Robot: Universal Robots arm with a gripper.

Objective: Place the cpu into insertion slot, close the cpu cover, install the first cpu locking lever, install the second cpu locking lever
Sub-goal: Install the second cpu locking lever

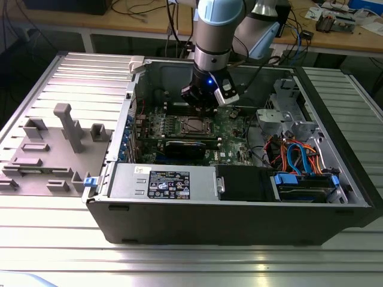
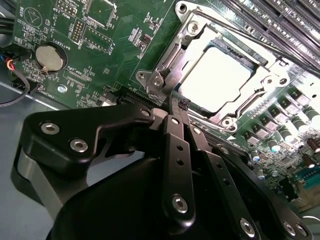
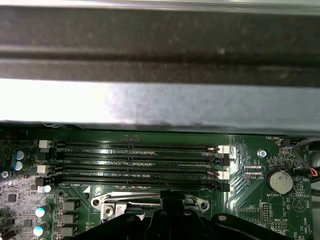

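Hanging low over the green motherboard (image 1: pixel 233 128) inside the open computer case (image 1: pixel 179 224), the gripper (image 2: pixel 179 103) sits just beside the insertion slot (image 2: pixel 272 67), its tips right at the edge of the slot's metal frame. In the second wrist view the jaws are drawn together into one narrow point, with no gap between them; they seem to press on a thin silvery locking lever (image 2: pixel 167 92) running along that edge, though whether they actually pinch it cannot be told.

The cpu (image 2: pixel 216 77) lies flat in the insertion slot, its pale metal top showing through the middle opening of the cpu cover (image 2: pixel 187 35), which lies down over it. A round coin battery (image 2: pixel 50 58) sits on the motherboard, well apart from the slot.

In the first wrist view the long black memory slots (image 3: pixel 140 162) run side by side just beyond the slot. In the exterior view, the case rests on a ribbed metal table (image 1: pixel 179 263), with a grey plastic fixture (image 1: pixel 54 149) beside the case.
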